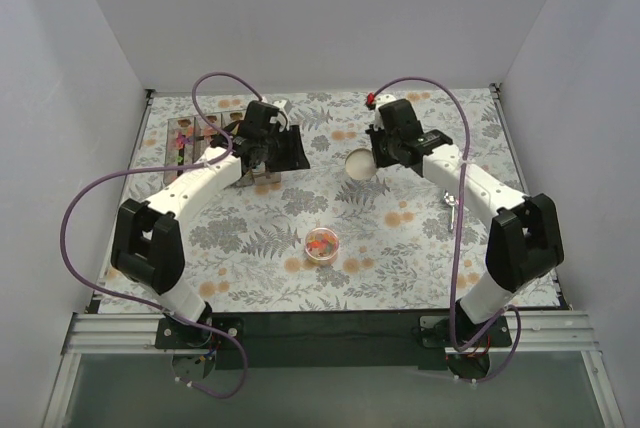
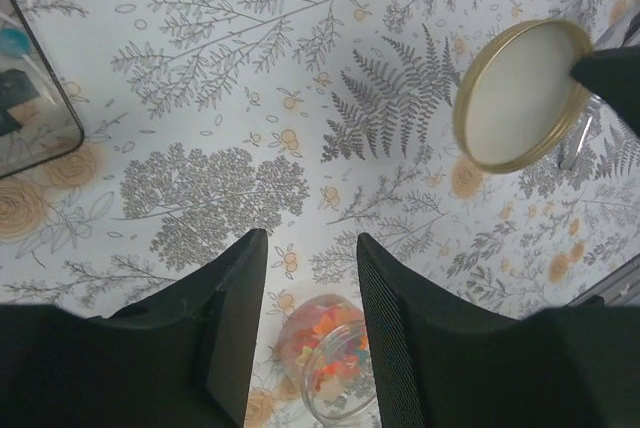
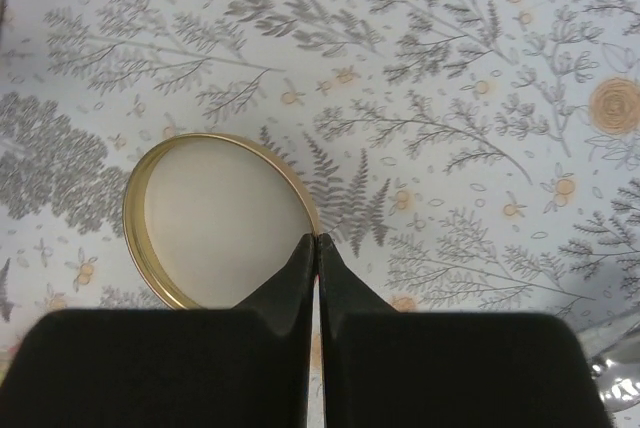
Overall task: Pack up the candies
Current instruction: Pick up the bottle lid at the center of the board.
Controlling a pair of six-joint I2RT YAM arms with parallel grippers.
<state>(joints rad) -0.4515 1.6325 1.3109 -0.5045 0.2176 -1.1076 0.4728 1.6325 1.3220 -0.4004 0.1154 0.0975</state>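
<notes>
The candies [image 1: 321,242] are tiny orange, red and yellow sweets inside a small open glass jar [image 1: 322,245] near the middle of the table. In the left wrist view the candies [image 2: 345,346] show through the jar [image 2: 335,363], low between my left fingers. My left gripper [image 1: 270,170] [image 2: 310,243] is open and empty, above the cloth and beyond the jar. My right gripper [image 1: 372,160] [image 3: 316,240] is shut on the rim of a round gold-edged lid [image 1: 360,165] [image 3: 215,218], held above the table. The lid also shows in the left wrist view [image 2: 520,93].
A row of clear plastic boxes [image 1: 190,138] [image 2: 30,108] with coloured items lies at the far left. A small shiny metal utensil [image 1: 452,210] [image 3: 615,373] lies on the floral cloth by the right arm. White walls close the table on three sides.
</notes>
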